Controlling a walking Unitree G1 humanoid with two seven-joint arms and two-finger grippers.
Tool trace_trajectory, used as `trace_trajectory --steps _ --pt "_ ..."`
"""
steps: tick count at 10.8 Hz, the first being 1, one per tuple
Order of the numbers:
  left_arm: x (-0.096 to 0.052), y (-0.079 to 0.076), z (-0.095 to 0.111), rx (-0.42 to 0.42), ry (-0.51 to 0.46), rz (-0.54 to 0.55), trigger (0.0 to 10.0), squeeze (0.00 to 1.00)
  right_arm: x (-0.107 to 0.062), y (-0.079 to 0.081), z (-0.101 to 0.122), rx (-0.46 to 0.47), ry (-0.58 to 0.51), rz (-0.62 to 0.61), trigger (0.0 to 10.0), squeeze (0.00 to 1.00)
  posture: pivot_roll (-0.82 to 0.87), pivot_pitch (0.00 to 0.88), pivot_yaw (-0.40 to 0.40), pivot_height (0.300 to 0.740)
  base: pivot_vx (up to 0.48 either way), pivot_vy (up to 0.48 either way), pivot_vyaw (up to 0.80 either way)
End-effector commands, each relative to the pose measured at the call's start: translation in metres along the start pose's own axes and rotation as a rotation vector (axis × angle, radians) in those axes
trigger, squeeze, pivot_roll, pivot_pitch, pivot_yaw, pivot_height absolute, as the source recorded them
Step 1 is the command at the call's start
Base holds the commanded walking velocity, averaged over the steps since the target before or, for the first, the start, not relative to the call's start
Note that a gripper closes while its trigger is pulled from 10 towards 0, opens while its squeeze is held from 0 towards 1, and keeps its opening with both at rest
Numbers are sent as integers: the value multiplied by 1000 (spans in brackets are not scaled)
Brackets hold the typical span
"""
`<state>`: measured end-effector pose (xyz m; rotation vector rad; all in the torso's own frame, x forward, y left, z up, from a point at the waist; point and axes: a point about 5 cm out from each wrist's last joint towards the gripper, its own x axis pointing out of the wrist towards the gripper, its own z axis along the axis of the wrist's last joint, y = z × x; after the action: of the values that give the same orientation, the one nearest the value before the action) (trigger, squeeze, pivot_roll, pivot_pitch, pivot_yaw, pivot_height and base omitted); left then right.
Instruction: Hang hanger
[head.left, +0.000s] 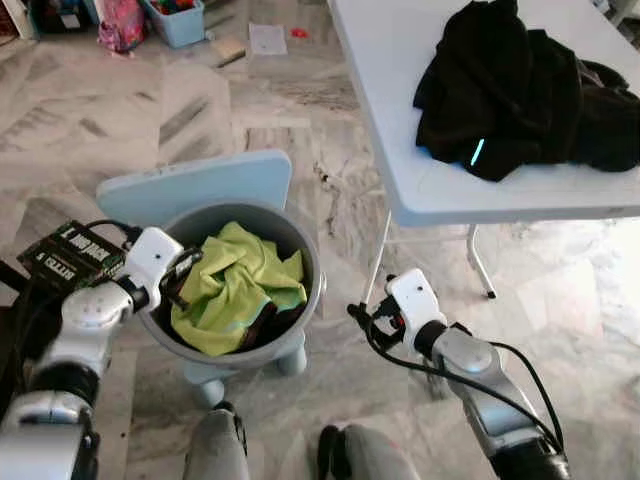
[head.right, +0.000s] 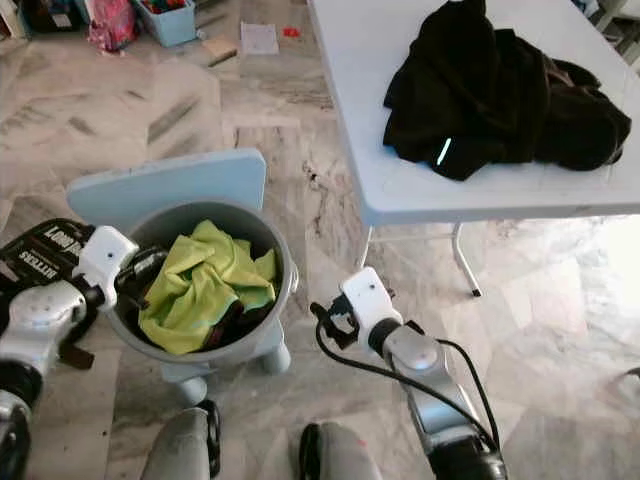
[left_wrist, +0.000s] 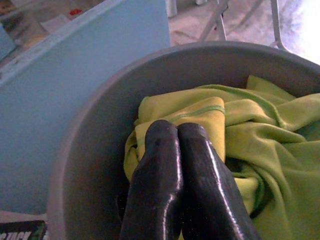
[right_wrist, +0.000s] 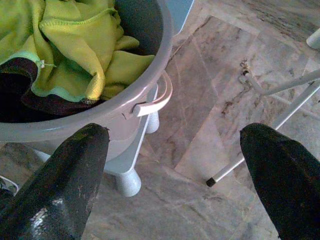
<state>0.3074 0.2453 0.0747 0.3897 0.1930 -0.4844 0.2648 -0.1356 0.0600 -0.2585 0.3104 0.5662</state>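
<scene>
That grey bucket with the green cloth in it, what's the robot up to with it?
The robot stands over a grey bucket that sits on a small light blue chair. Its left gripper, fingers pressed together, is down inside the bucket against the yellow-green cloth. The right gripper hangs open beside the bucket, holding nothing. On the white folding table lies a heap of black clothing. I can't make out a hanger anywhere.

Smooth grey plastic tub (head.left: 300, 250), soft lime cloth (head.left: 235, 285), polished marble floor (head.left: 100, 110).
</scene>
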Motion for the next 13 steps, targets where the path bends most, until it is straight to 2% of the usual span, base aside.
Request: trace_trajectory --steps 1,2,3,4,5,6,7,8,9,11,13 --pt "-1 -7 -4 -15 2 -11 0 0 -3 -3 -6 6 21 -12 10000 0 -60 173 -77 740 0 0 0" --pt "-2 -17 -3 -4 -23 -37 5647 384 -4 -3 -6 5 23 -10 10000 0 -62 174 -80 740 0 0 0" --pt "-7 -29 2 14 -65 -75 10000 1000 -5 -3 -7 5 26 -9 10000 0 -57 175 -81 740 0 0 0" --pt "-14 -42 6 68 -89 -101 10000 1000 -4 -4 -7 10 26 -9 10000 0 -50 176 -81 740 0 0 0" --pt "-18 -49 10 86 -117 -72 10000 1000 -3 -5 -6 15 12 -21 10000 0 -46 174 -80 740 0 0 0" --pt "-21 -53 17 62 -155 -15 10000 1000 -5 -8 -4 25 -3 -57 10000 0 -43 171 -80 740 0 0 0" --pt "-24 -59 26 56 -167 95 10000 1000 -9 -17 -3 75 -25 -135 10000 0 -41 165 -78 740 0 0 0" --pt "-30 -68 35 46 -189 142 10000 1000 -12 -23 -5 123 -33 -169 10000 0 -39 159 -78 740 0 0 0" --pt "-31 -79 38 10 -194 153 10000 0 -12 -24 -5 123 -31 -172 10000 0 -35 147 -77 740 0 0 0" --pt "-30 -87 42 -29 -175 173 10000 0 -8 -24 -5 125 -37 -180 10000 0 -30 133 -76 740 0 0 0" --pt "-29 -87 45 -27 -156 186 10000 0 -7 -24 -4 128 -41 -181 10000 0 -30 125 -79 740 -291 0 0"
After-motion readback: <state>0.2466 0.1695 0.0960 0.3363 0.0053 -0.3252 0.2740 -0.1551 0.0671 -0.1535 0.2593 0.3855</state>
